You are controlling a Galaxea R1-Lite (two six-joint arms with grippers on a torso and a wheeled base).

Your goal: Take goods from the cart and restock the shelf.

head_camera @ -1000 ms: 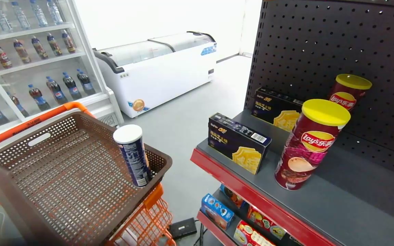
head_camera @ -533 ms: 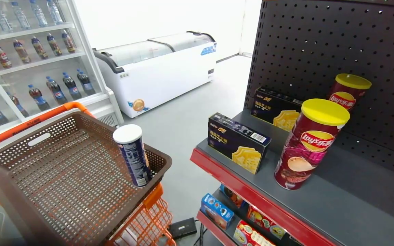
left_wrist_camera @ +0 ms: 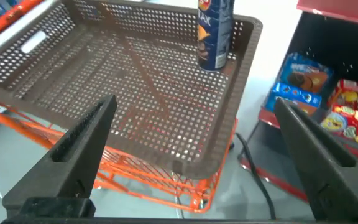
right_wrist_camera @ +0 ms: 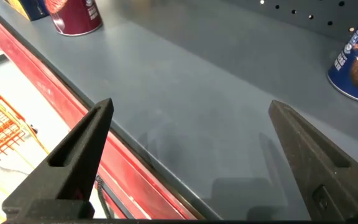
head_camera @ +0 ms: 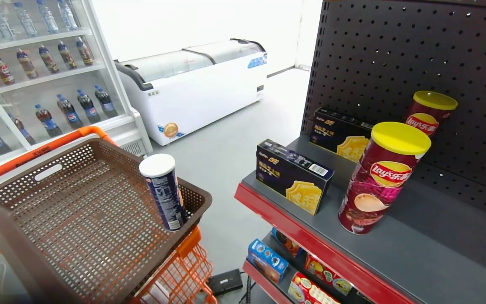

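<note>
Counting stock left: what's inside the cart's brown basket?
One white-lidded blue can, standing in the basket corner nearest the shelf. No other goods visible; floor behind the can is hidden.

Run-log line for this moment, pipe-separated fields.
left gripper: open, empty, facing basket | right gripper: open, empty, over shelf | blue can: upright in basket corner
</note>
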